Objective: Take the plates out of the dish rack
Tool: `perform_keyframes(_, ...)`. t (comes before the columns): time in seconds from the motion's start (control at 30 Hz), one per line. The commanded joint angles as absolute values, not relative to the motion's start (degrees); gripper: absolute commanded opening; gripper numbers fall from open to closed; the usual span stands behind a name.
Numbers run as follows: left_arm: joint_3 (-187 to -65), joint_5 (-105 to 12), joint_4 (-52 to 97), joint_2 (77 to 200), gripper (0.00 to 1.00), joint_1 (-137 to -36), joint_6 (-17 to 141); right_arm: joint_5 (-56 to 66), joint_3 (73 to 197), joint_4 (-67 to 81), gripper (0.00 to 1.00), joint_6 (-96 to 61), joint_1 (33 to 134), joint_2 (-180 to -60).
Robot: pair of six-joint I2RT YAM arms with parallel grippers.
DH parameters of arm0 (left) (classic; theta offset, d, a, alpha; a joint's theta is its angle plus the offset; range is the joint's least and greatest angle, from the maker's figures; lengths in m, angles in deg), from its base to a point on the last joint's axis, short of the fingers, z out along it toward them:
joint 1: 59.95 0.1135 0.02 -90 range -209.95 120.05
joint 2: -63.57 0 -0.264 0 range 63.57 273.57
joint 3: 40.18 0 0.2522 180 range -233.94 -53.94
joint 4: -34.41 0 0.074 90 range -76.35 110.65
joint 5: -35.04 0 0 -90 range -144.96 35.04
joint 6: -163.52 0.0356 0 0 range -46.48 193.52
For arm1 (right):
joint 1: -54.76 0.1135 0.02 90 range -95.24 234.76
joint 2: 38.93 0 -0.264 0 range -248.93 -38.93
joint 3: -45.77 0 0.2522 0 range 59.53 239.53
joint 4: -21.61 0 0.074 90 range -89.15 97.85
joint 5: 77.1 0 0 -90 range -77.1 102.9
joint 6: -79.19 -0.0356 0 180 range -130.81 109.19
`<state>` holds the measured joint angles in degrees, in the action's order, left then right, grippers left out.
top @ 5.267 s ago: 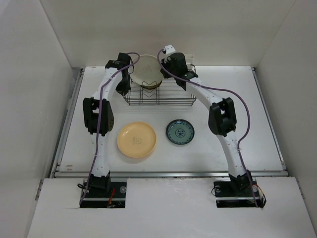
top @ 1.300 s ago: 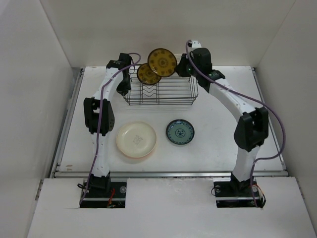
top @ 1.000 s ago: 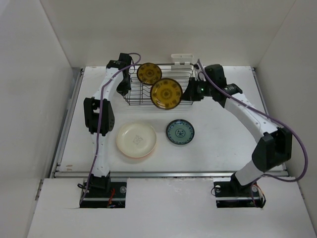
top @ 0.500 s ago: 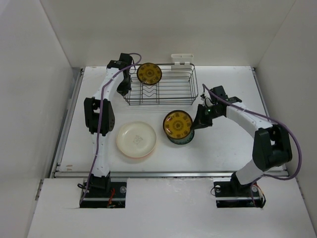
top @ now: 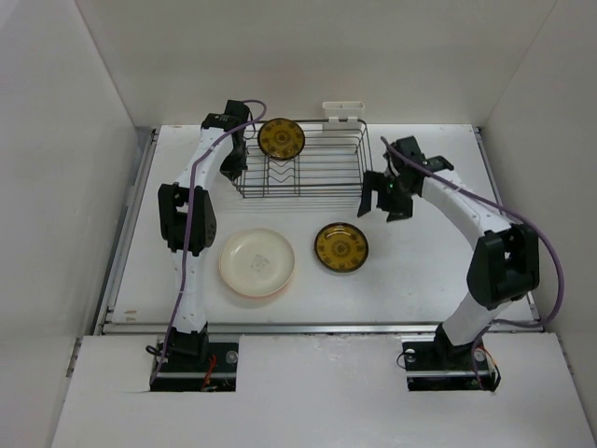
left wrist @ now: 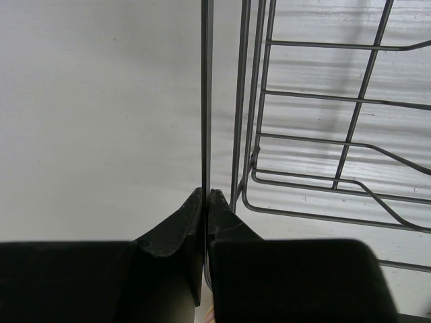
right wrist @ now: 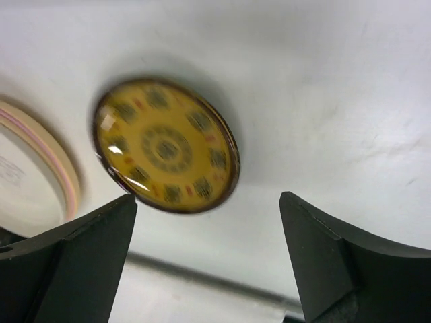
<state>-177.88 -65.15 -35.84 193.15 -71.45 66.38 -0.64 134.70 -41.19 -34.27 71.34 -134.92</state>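
Right pincer [top: 381, 202] has let go of the brown-and-yellow plate [top: 340, 247]. Its jaws are spread, off the rack's right end. That plate now lies flat where the teal one showed, near the cream plate [top: 256, 263]. Its twin plate [top: 281, 138] stands upright, far-left in the dish rack [top: 298, 192]. Left pincer [left wrist: 207, 195] is pressed together on a thin dark edge, can't tell what.

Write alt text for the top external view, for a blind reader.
Seen from above, the left tool grips the left rim of the black wire dish rack, and a brown-and-yellow plate stands upright in the rack to its right. The right tool hangs open beside the rack's right end, and a matching plate and a cream plate lie flat on the white table.
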Motion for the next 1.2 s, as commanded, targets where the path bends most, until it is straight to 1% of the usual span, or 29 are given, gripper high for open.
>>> perform_keyframes(0.0,-178.7,-66.9,-39.2,192.6,0.0,-71.1,65.6,10.2,146.3,-42.1,0.93,-29.8,74.7,-133.4)
perform_keyframes(0.03,-178.7,-66.9,-39.2,193.1,0.0,-71.1,65.6,12.9,151.3,-41.3,0.93,-28.3,77.0,-134.6)
perform_keyframes(0.07,-178.7,-66.9,-39.2,193.1,0.0,-71.1,65.6,13.7,154.5,-40.7,0.93,-26.6,78.0,-138.5)
perform_keyframes(0.13,-178.7,-66.9,-39.2,193.6,0.0,-71.1,65.6,13.7,161.9,-39.0,0.93,-21.0,79.4,-143.4)
perform_keyframes(0.17,-178.7,-66.9,-39.2,193.6,0.0,-71.1,65.6,13.7,169.5,-37.5,0.93,-19.4,80.1,-148.6)
perform_keyframes(0.23,-178.7,-66.4,-39.2,194.3,0.0,-71.1,65.6,12.5,177.3,-33.7,0.93,-16.2,80.1,-154.0)
perform_keyframes(0.27,-178.7,-66.4,-39.2,194.3,0.0,-71.1,65.6,9.0,185.0,-29.2,0.93,-15.3,80.1,-156.9)
perform_keyframes(0.3,-178.7,-66.4,-39.2,194.3,0.0,-71.1,65.6,7.1,188.9,-27.0,0.93,-14.5,80.1,-162.7)
perform_keyframes(0.37,-178.7,-66.4,-39.2,194.3,0.0,-71.1,65.6,1.4,196.6,-20.5,0.93,-13.3,80.1,-168.9)
perform_keyframes(0.4,-178.7,-66.4,-39.2,194.3,0.0,-71.1,65.6,0.2,202.1,-17.8,0.93,-13.3,80.1,-174.1)
perform_keyframes(0.47,-178.7,-65.9,-39.2,194.8,0.0,-71.1,65.6,-1.9,204.2,-11.6,0.92,-13.3,80.1,-177.8)
perform_keyframes(0.5,-178.7,-65.9,-38.7,194.8,0.0,-71.1,66.1,-2.8,203.4,-4.5,0.92,-14.0,80.1,-179.1)
perform_keyframes(0.53,-178.7,-65.9,-38.7,194.8,0.0,-71.1,66.1,-2.1,202.8,-0.9,0.92,-14.8,80.6,-181.2)
perform_keyframes(0.57,-178.7,-65.9,-38.7,194.8,0.0,-71.1,66.1,-0.3,202.0,2.8,0.89,-17.2,80.6,-182.2)
perform_keyframes(0.6,-178.7,-65.9,-38.7,195.3,0.0,-71.1,66.7,5.2,200.0,10.3,0.86,-18.7,80.6,-183.1)
perform_keyframes(0.67,-178.7,-66.4,-38.1,195.9,0.0,-71.1,66.7,9.9,199.0,17.0,0.81,-23.6,81.1,-186.1)
perform_keyframes(0.7,-178.7,-66.4,-38.1,195.9,0.0,-71.1,66.7,10.8,199.0,18.9,0.76,-24.6,81.1,-187.6)
perform_keyframes(0.77,-178.7,-66.4,-38.1,196.5,0.0,-71.1,66.7,9.7,204.3,19.7,0.69,-25.9,81.1,-192.4)
perform_keyframes(0.8,-179.3,-66.4,-38.1,197.0,0.0,-71.1,66.7,8.1,205.3,20.2,0.61,-27.5,81.1,-193.4)
perform_keyframes(0.87,-179.3,-66.4,-38.1,197.0,0.0,-71.1,66.7,7.5,204.3,21.6,0.54,-28.8,81.1,-194.1)
perform_keyframes(0.9,-179.3,-66.4,-38.1,197.0,0.0,-71.1,66.7,7.5,203.2,22.1,0.47,-30.0,81.1,-194.1)
perform_keyframes(0.93,-179.3,-66.9,-38.1,197.0,0.0,-71.1,66.7,8.2,202.3,22.1,0.42,-30.0,81.1,-194.1)
perform_keyframes(1.03,-179.3,-66.9,-38.1,197.5,0.0,-71.1,66.7,5.7,201.0,22.6,0.49,-30.5,81.1,-194.1)
perform_keyframes(1.07,-179.3,-66.9,-38.1,197.5,0.0,-71.1,67.2,4.2,201.0,22.6,0.49,-30.5,81.1,-194.1)
perform_keyframes(1.13,-179.3,-66.9,-38.1,198.0,0.0,-71.1,67.2,3.5,201.0,22.6,0.37,-31.0,81.1,-194.1)
perform_keyframes(1.17,-179.3,-66.9,-38.1,198.0,0.0,-71.1,67.2,3.5,201.0,22.6,0.22,-31.0,81.1,-194.1)
